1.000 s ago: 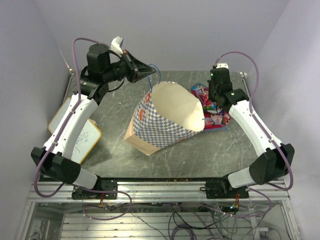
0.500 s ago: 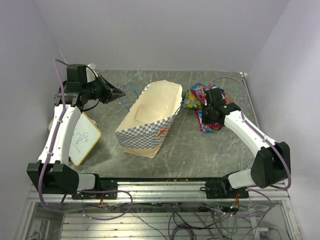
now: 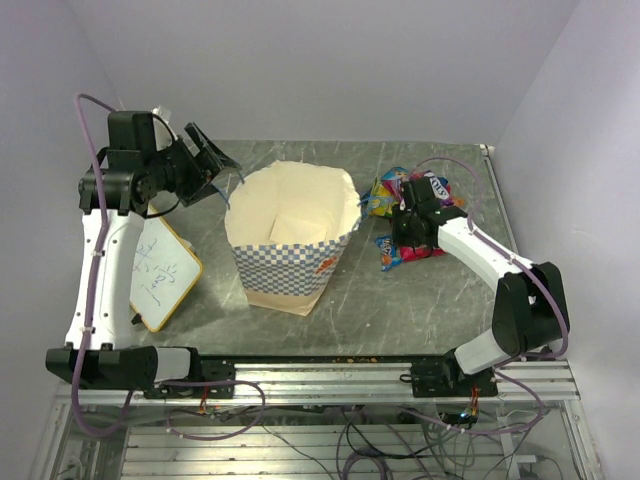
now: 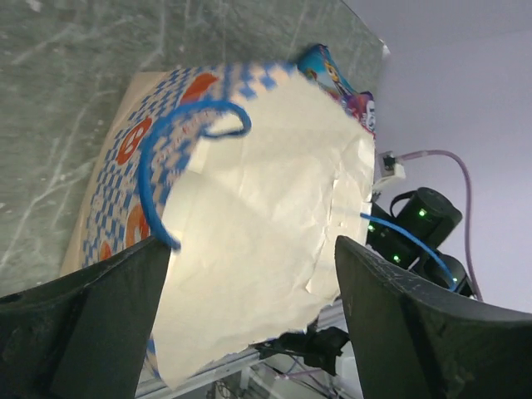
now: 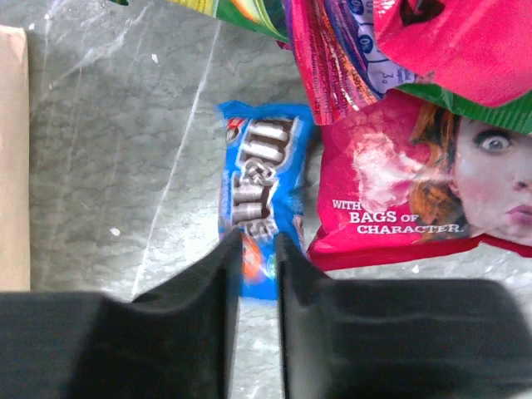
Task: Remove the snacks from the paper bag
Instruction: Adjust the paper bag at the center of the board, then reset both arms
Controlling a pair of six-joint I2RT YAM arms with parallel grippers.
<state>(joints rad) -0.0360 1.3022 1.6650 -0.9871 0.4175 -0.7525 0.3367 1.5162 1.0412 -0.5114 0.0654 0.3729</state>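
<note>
The paper bag (image 3: 286, 268) stands upright mid-table, mouth open, its cream inside bare as far as I see. Left of its rim hangs my left gripper (image 3: 214, 160), jaws wide apart. In the left wrist view the bag (image 4: 249, 208) and its blue cord handle (image 4: 151, 158) lie beyond the left gripper (image 4: 253, 247), nothing held. The snacks (image 3: 408, 190) lie piled on the table right of the bag. My right gripper (image 5: 258, 243) hovers low over a blue packet (image 5: 259, 158), jaws narrowly apart, beside a red packet (image 5: 391, 204).
A yellow-framed whiteboard (image 3: 160, 272) lies at the left, under the left arm. The right arm (image 3: 470, 250) reaches across the right side of the table. Purple walls close in behind and at both sides.
The bag has gone from lying tipped to standing upright. My left gripper opened and let go of the blue handle. My right gripper's jaws parted over the blue packet.
</note>
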